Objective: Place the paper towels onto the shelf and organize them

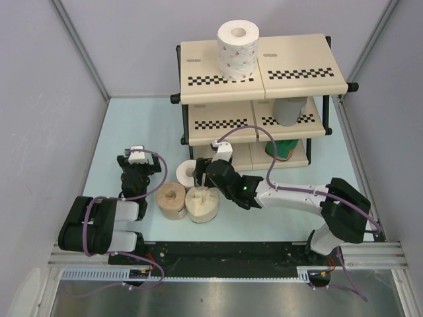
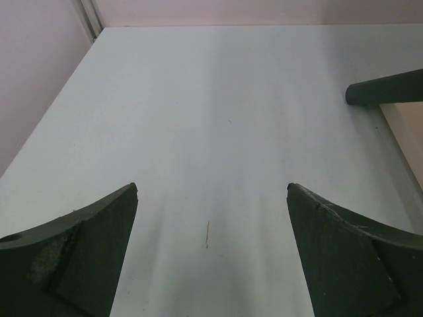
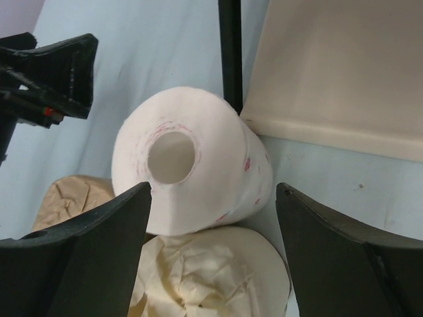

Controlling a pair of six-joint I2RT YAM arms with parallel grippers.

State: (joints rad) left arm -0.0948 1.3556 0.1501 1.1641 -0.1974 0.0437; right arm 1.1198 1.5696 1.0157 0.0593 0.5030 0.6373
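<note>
The dotted white roll [image 3: 192,172] stands on the table [image 1: 132,125], just beside the shelf's [image 1: 297,66] black front-left post. Its centre hole faces the right wrist camera. The right pincer [image 3: 211,198] is spread wide around its near side and clamps nothing; I cannot tell whether either finger touches it. The cream roll [image 1: 202,205] sits against it, with the tan-brown roll [image 1: 171,199] alongside.

The left pincer [image 2: 211,191] is also wide open, with only bare table between its fingers.

A second dotted roll [image 1: 237,49] stands on the top tier. The grey roll [image 1: 289,111] on the middle tier is partly covered. The green roll [image 1: 287,148] on the bottom tier is mostly hidden.
</note>
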